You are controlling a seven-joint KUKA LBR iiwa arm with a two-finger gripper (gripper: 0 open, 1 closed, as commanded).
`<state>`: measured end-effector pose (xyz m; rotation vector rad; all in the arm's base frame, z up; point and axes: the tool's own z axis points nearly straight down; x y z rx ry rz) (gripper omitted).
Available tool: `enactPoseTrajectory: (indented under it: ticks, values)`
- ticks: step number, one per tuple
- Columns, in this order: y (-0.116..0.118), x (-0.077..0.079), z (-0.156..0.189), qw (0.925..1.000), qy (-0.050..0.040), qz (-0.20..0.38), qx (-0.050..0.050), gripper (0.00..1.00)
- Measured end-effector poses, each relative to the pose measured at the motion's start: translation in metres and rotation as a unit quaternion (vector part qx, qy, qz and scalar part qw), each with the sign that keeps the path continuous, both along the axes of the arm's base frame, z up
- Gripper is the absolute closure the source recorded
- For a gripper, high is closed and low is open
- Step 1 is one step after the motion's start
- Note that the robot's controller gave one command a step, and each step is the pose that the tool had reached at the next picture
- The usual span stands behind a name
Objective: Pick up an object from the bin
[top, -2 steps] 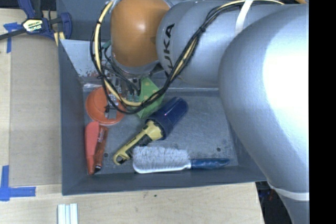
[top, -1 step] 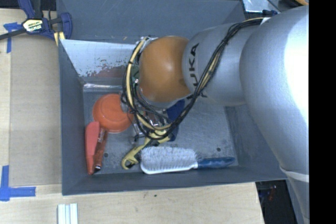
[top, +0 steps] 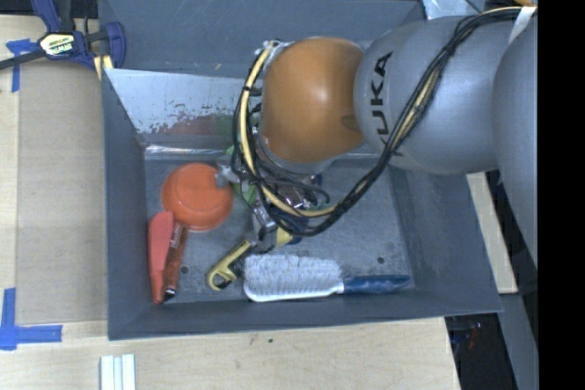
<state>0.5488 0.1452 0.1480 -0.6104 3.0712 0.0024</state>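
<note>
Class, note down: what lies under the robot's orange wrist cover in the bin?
A yellow curved object pokes out at its lower edge, near the white-bristled brush and the orange cup. The bin floor directly beneath the cover is hidden.

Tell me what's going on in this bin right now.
The KUKA arm reaches in from the right over the middle of the grey bin. Its pincer is down near the floor. It sits just above a yellow curved piece and a white-bristled brush with a blue handle, and to the right of an orange cup. A red pen-like thing lies along the left side. Whether the pincer grips anything cannot be told.
</note>
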Motion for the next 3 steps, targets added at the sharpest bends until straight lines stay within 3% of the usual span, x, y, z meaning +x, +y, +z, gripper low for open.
enactPoseTrajectory:
  ticks: [1,2,3]
  values:
    - [-0.07,0.02,-0.047,0.9992,-0.0033,0.04,0.001,0.0]
    - [-0.015,0.009,-0.073,0.977,-0.0014,0.213,-0.003,0.0]
    - [-0.098,0.053,-0.073,0.9674,-0.0078,0.253,-0.001,1.0]
